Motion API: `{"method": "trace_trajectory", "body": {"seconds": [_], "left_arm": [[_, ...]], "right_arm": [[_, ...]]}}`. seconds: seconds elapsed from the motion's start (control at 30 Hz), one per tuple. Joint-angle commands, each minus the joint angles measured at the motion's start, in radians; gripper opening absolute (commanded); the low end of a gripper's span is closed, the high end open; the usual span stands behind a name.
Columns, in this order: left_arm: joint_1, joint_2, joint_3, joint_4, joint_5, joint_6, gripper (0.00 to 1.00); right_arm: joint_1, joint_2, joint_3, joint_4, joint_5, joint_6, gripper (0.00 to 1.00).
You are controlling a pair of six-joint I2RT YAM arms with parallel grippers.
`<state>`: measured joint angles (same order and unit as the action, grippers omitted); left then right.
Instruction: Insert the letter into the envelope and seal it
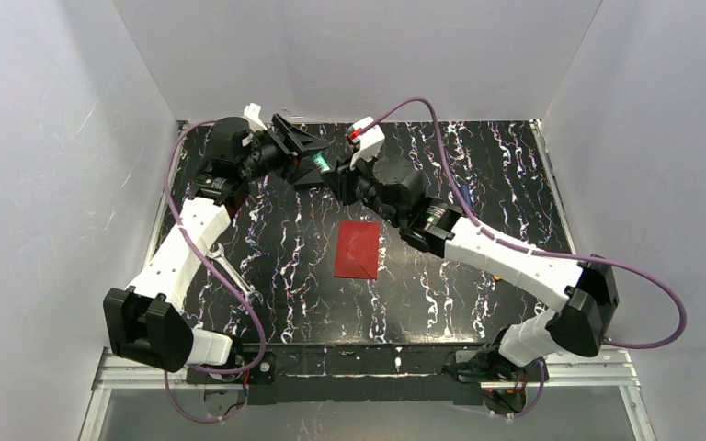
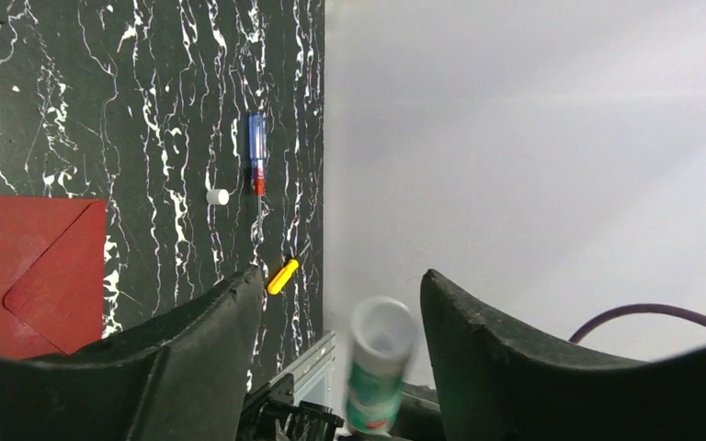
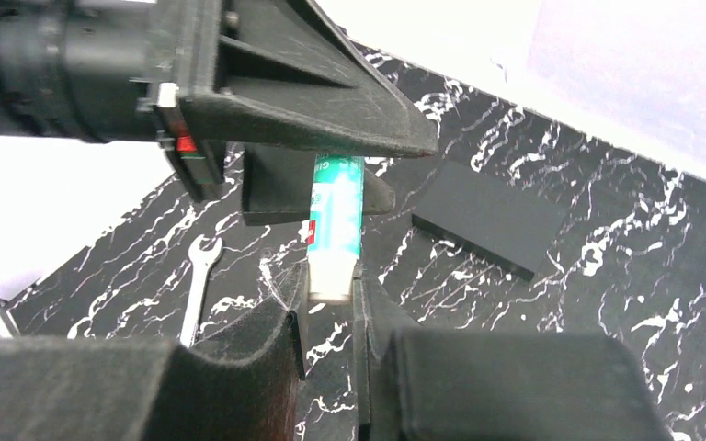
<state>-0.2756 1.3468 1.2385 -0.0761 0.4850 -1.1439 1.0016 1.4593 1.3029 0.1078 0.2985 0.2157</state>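
Reaching far | right gripper (image 3: 329, 308) pinching glue stick (image 3: 335, 211) | left gripper (image 2: 342, 280) spread

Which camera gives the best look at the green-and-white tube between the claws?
The right wrist view: the green-and-white tube stands side-on, label showing, its lower end between the fingers of the right claw. The left wrist view shows the tube end-on and blurred; the top view, only a green speck.
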Motion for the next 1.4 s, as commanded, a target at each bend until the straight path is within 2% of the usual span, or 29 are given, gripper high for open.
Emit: {"method": "trace_trajectory", "body": {"seconds": [0.0, 0.1, 0.13, 0.23, 0.33, 0.5, 0.6, 0.7, 0.83, 0.9, 1.0, 1.13, 1.27, 1.37], "left_arm": [[0.034, -0.032, 0.016, 0.009, 0.114, 0.06, 0.64], [0.035, 0.014, 0.088, -0.078, 0.243, 0.153, 0.66], [0.038, 0.018, 0.101, -0.133, 0.267, 0.193, 0.69], [0.053, 0.007, 0.103, -0.166, 0.32, 0.249, 0.72], [0.074, 0.0, 0.082, -0.147, 0.404, 0.219, 0.73], [0.088, -0.044, -0.038, 0.005, 0.521, 0.105, 0.74], [0.106, -0.049, -0.093, 0.087, 0.552, 0.035, 0.68], [0.108, -0.04, -0.113, 0.141, 0.59, -0.009, 0.56], [0.11, -0.046, -0.136, 0.146, 0.591, -0.042, 0.55], [0.113, -0.049, -0.136, 0.147, 0.595, -0.053, 0.59], [0.121, -0.045, -0.137, 0.147, 0.603, -0.07, 0.59], [0.13, -0.039, -0.133, 0.157, 0.617, -0.086, 0.45], [0.13, -0.04, -0.133, 0.157, 0.623, -0.074, 0.37], [0.129, -0.03, -0.14, 0.157, 0.627, -0.074, 0.36]], "right_arm": [[-0.009, -0.08, 0.013, 0.024, -0.1, -0.093, 0.14], [-0.02, -0.074, 0.037, -0.026, -0.156, -0.112, 0.14], [-0.023, -0.065, 0.057, -0.066, -0.166, -0.125, 0.14], [-0.031, -0.048, 0.107, -0.144, -0.206, -0.155, 0.12], [-0.039, -0.039, 0.129, -0.189, -0.228, -0.174, 0.12], [-0.053, -0.061, 0.096, -0.175, -0.247, -0.183, 0.13], [-0.059, -0.077, 0.085, -0.182, -0.282, -0.192, 0.13], [-0.063, -0.088, 0.077, -0.19, -0.291, -0.195, 0.13], [-0.068, -0.102, 0.05, -0.169, -0.332, -0.196, 0.12], [-0.072, -0.099, 0.046, -0.172, -0.338, -0.196, 0.11], [-0.079, -0.105, 0.035, -0.169, -0.347, -0.193, 0.11], [-0.097, -0.119, 0.009, -0.164, -0.373, -0.18, 0.11], [-0.11, -0.128, -0.022, -0.157, -0.394, -0.171, 0.11], [-0.112, -0.132, -0.032, -0.144, -0.409, -0.17, 0.11]]}}
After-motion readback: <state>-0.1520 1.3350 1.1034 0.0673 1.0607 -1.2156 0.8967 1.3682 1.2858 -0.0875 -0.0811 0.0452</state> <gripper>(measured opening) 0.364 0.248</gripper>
